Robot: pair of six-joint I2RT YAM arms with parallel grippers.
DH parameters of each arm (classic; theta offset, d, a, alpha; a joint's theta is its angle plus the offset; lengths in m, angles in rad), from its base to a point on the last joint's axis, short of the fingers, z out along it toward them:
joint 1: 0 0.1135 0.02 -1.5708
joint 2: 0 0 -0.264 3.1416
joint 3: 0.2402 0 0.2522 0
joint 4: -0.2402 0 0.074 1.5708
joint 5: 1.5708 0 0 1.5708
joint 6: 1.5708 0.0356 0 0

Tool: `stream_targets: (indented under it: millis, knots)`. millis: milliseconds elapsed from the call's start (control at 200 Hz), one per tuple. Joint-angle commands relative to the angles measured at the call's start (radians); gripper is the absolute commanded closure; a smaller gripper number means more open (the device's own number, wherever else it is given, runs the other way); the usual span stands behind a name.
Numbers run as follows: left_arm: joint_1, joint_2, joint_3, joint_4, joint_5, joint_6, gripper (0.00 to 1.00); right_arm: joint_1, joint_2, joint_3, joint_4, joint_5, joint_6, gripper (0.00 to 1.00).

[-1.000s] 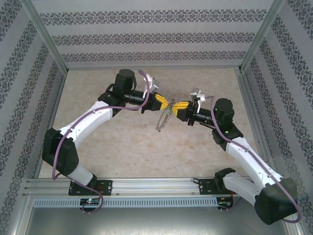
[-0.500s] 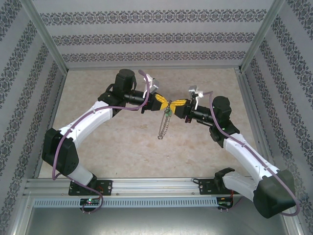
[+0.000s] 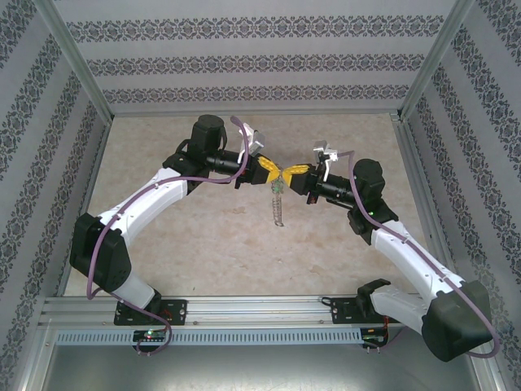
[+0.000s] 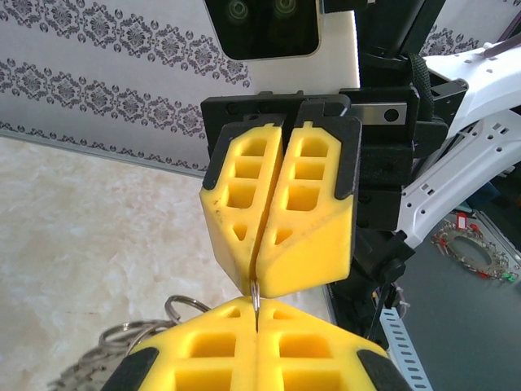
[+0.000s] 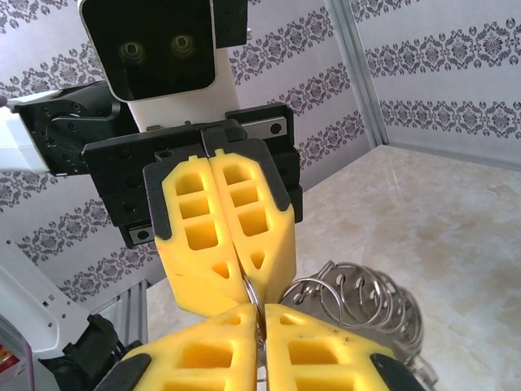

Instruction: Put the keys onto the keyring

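Note:
Above the middle of the table my left gripper (image 3: 274,171) and right gripper (image 3: 289,172) meet tip to tip, the left shut on the keyring (image 3: 279,208), the right still slightly open around it. It hangs below them like a thin silvery chain, seen edge-on. A small green bit, the key (image 3: 278,186), sits just under the grip. In the left wrist view the ring's thin wire (image 4: 256,295) runs from my left gripper (image 4: 257,314) into the right gripper's yellow fingers (image 4: 281,220). In the right wrist view my right gripper (image 5: 262,316) has the same wire (image 5: 254,293) between its fingers under the left gripper's fingers (image 5: 224,236).
Several small silvery rings (image 5: 370,297) fan out beside the grip, low on the left (image 4: 142,330) in the left wrist view. Below lies the beige marble-patterned table (image 3: 203,244), with patterned walls on three sides and a metal rail (image 3: 260,305) at the near edge.
The right gripper has nearly closed on the keyring next to the left one. The hanging ring has turned from an open oval to edge-on and swung under the grip.

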Motion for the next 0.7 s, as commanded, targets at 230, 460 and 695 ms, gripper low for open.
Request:
stream_targets:
  millis: [230, 460, 695]
  knots:
    - [-0.009, -0.021, 0.008, 0.053, 0.032, -0.014, 1.00, 0.034, 0.009, 0.037, 0.040, -0.015, 0.004, 0.75]
    - [-0.009, -0.016, 0.003, 0.062, 0.030, -0.019, 1.00, 0.029, -0.021, 0.033, 0.032, -0.012, 0.011, 0.80]
    - [-0.010, -0.017, 0.000, 0.075, 0.029, -0.026, 1.00, 0.029, -0.008, 0.035, 0.033, -0.026, 0.013, 1.00]
